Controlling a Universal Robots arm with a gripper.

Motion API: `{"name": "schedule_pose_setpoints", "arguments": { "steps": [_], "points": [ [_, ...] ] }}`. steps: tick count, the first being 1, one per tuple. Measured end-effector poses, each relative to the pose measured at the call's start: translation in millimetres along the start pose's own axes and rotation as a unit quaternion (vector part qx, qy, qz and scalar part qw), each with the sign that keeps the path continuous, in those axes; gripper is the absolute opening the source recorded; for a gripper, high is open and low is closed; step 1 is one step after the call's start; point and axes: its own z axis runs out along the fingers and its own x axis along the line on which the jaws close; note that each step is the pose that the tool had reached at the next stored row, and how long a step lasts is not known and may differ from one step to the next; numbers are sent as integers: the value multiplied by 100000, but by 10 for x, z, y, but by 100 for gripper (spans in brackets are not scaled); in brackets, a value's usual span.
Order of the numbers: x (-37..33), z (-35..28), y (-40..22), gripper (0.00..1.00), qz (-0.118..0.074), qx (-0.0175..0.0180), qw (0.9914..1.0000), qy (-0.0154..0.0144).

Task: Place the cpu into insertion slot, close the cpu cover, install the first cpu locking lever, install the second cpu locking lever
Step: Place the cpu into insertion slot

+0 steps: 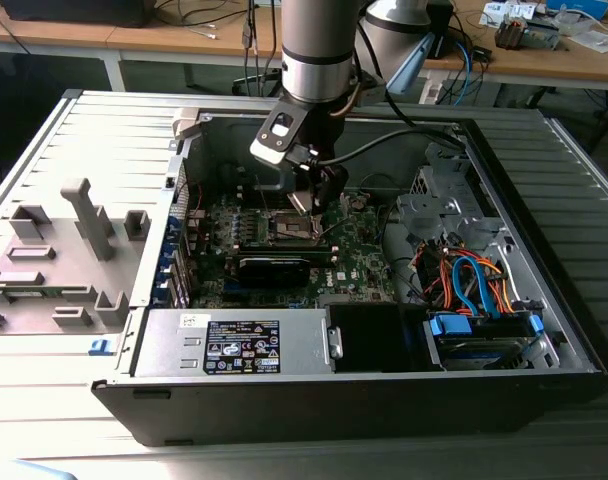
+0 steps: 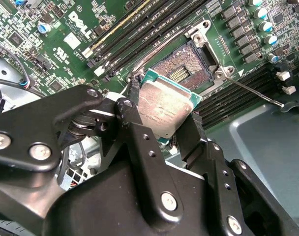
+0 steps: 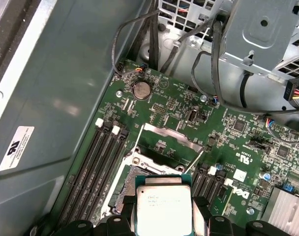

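The one cpu (image 2: 165, 105) is pinched by its edges between the two fingers (image 2: 134, 128), which are closed only to the chip's width. It hangs tilted, just over the single insertion slot (image 2: 183, 69). Two thin locking levers (image 2: 257, 93) stand swung out beside the slot. Around them lies the green motherboard (image 3: 189, 105), inside the open computer case (image 1: 234, 150).

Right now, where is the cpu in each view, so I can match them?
Exterior view: the cpu sits at the tip of the tool, over the motherboard's middle.
Second wrist view: cpu gripped by the tool, tilted, close before the open insertion slot.
First wrist view: cpu gripped by the tool, silver top toward the camera.
Shared landmark: the insertion slot.
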Motion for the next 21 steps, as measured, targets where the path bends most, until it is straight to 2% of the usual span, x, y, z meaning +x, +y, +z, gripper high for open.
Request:
{"name": "schedule_pose_setpoints", "arguments": {
  "steps": [21],
  "points": [
    [0,7,0,55,1614,58,99987,-179]
  ]
}}
